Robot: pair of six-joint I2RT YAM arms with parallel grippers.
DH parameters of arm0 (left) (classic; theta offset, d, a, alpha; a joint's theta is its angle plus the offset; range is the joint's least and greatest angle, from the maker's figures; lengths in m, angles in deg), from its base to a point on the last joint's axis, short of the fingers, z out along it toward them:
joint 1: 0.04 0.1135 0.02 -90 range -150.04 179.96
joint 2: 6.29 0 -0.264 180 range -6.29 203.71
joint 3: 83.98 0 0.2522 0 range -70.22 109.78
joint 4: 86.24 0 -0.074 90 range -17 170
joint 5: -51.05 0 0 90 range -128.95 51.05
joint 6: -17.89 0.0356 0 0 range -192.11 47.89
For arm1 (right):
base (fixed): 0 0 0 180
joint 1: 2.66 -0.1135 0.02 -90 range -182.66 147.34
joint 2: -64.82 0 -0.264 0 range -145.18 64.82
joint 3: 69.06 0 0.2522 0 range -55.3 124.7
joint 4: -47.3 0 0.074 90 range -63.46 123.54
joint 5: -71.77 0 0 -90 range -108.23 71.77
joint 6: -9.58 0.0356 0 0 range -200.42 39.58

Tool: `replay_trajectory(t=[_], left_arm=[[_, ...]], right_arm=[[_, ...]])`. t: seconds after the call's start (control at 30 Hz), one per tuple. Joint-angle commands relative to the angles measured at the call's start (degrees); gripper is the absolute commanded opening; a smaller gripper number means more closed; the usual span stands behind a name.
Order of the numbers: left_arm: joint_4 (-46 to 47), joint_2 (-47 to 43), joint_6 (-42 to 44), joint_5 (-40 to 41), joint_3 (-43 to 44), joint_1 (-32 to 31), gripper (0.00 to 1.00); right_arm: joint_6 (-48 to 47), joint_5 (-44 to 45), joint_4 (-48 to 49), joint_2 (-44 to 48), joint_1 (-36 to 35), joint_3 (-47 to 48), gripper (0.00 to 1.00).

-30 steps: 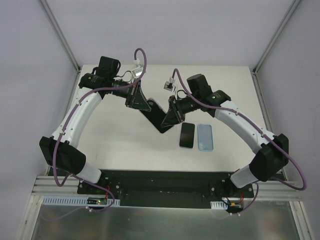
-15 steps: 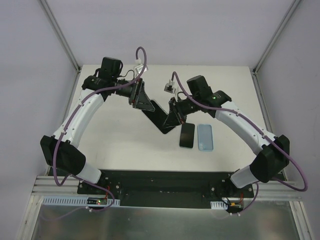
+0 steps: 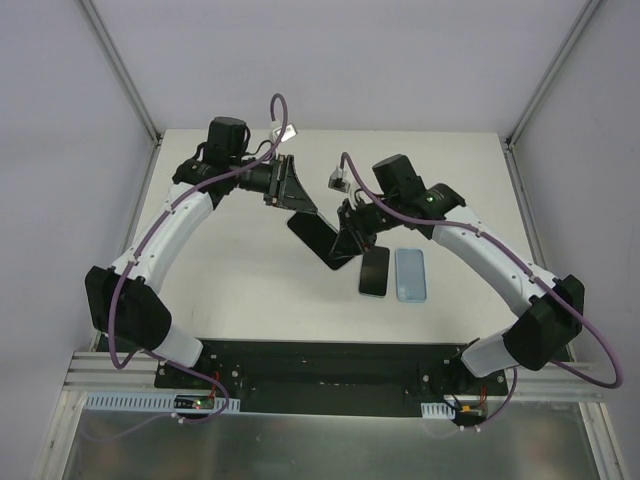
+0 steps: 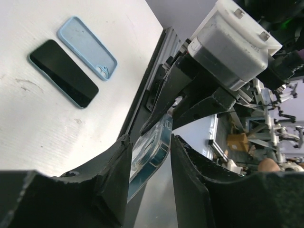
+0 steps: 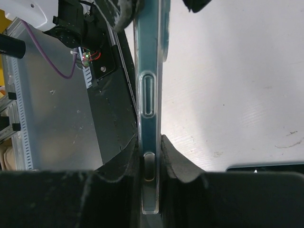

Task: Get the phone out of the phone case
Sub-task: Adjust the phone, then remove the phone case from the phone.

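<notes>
A phone in a clear phone case [image 3: 322, 240] hangs above the table's middle, dark screen up, held between both arms. My right gripper [image 3: 345, 243] is shut on its lower end; in the right wrist view the fingers [image 5: 149, 142] pinch the case's clear side edge [image 5: 149, 71] by a button cut-out. My left gripper [image 3: 298, 205] is at the upper end. In the left wrist view its jaws [image 4: 149, 142] stand partly apart with the case's corner [image 4: 152, 154] wedged aslant between them, touching both fingers.
A second phone [image 3: 374, 270] with a dark screen lies flat on the white table [image 3: 220, 260], just right of the held one. An empty light blue case [image 3: 410, 274] lies beside it. Both also show in the left wrist view, phone [image 4: 64, 72] and blue case [image 4: 85, 47].
My left gripper has let go, shifted right and up along the cased phone's upper end, and closed in on its corner. The right gripper has tightened and kept its hold.
</notes>
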Motion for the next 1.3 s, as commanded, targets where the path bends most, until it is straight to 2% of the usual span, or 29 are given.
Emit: replay_trajectory(t=[0.0, 0.1, 0.2, 0.23, 0.37, 0.53, 0.67, 0.97, 1.27], left_arm=[[4.4, -1.6, -7.0, -0.4, -2.4, -0.4, 0.36], [6.1, -2.0, -8.5, -0.7, -4.1, -0.4, 0.34], [9.2, -2.8, -11.6, -1.1, -6.3, -0.4, 0.28], [10.8, -3.0, -13.4, -1.1, -7.3, -0.4, 0.25], [20.3, -4.7, -22.6, -0.1, -13.0, -0.4, 0.00], [34.2, -5.9, -37.7, 2.0, -20.4, -0.4, 0.00], [39.0, -5.8, -45.3, 3.6, -23.7, -0.4, 0.00], [40.1, -5.1, -50.2, 6.6, -29.3, -0.4, 0.00], [39.9, -4.5, -50.7, 7.9, -30.3, -0.6, 0.00]], right_arm=[[-1.5, 0.4, 2.0, 3.6, -0.2, 1.9, 0.00], [-1.5, 0.8, 2.0, 3.5, -0.2, 2.1, 0.00], [-1.6, 1.6, 2.2, 3.2, -0.4, 2.1, 0.00], [-1.8, 2.2, 2.3, 3.2, -0.6, 2.2, 0.00], [-2.7, 4.7, 1.7, 3.1, -1.7, 2.9, 0.00], [-4.0, 7.1, 0.7, 2.0, -3.4, 5.6, 0.00], [-4.8, 8.9, -0.4, 1.2, -4.4, 7.8, 0.00], [-5.5, 10.0, -2.2, -0.2, -5.6, 11.6, 0.00], [-6.0, 10.6, -3.4, -0.1, -6.1, 12.9, 0.00]])
